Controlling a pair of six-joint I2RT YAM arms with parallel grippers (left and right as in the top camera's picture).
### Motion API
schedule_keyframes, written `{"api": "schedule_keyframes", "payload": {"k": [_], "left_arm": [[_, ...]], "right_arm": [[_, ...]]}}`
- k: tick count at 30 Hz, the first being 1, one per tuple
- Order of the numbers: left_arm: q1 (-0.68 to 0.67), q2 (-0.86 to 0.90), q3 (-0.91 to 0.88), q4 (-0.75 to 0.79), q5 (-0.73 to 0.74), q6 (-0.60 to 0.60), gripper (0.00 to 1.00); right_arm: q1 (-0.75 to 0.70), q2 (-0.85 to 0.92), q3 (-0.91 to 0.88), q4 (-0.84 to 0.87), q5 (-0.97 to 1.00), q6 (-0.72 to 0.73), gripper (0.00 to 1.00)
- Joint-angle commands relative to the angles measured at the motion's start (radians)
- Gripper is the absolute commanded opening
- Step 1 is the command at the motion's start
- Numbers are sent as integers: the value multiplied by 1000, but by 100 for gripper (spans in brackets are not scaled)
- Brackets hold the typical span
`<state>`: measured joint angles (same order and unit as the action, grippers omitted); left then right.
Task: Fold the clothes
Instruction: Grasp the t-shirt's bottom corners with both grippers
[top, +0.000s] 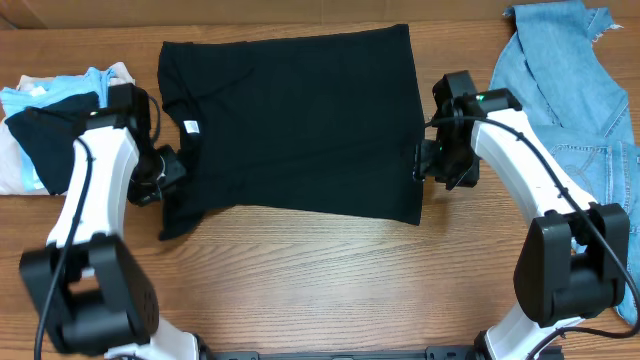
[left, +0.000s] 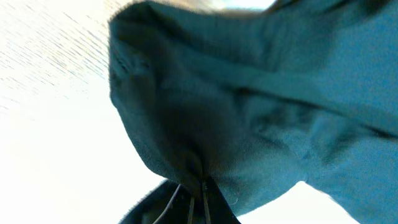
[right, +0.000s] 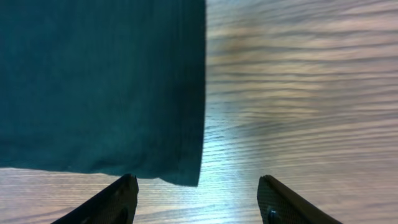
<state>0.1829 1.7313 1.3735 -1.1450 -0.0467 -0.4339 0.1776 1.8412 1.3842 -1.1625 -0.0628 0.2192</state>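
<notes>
Firmly shut with the left gripper (top: 168, 172): jaws pinched on a bunched fold of the black T-shirt (top: 300, 120) at its neck end, just below the white label (top: 192, 126). Nothing held by the right gripper (right: 199, 186): fingers well apart, poised with the hem corner showing between them. Otherwise spread mostly flat across the middle of the wood, neck toward the left arm, hem toward the right.

Risks from here, judged only from this layout:

- Lifting on the left alone: likely to drag the whole shirt sideways and rumple it, not give a clean fold.
- Closing the right fingers where placed now: likely to catch air or only the outermost edge, being set mostly off the cloth. Soft fabric apt to slip from so thin a bite.
- Pinching a bunch on the left instead of a single layer: apt to leave a twisted sleeve trapped under the fold.
- Swinging wide on the right: could snag the jeans (top: 570, 90) lying close to that arm. Same hazard on the left with the folded pile (top: 50, 100).
</notes>
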Motion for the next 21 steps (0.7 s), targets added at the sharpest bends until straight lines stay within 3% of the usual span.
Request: {"api": "schedule_keyframes", "payload": {"k": [1, 10, 21], "left_arm": [[-9, -69, 22, -5, 33, 24, 4], [-9, -74, 18, -29, 33, 23, 4], [-10, -72, 18, -29, 29, 23, 4]], "right_arm": [[1, 1, -82, 37, -78, -42, 65], [18, 1, -305, 265, -89, -84, 65], [150, 1, -359, 303, -87, -96, 58]]}}
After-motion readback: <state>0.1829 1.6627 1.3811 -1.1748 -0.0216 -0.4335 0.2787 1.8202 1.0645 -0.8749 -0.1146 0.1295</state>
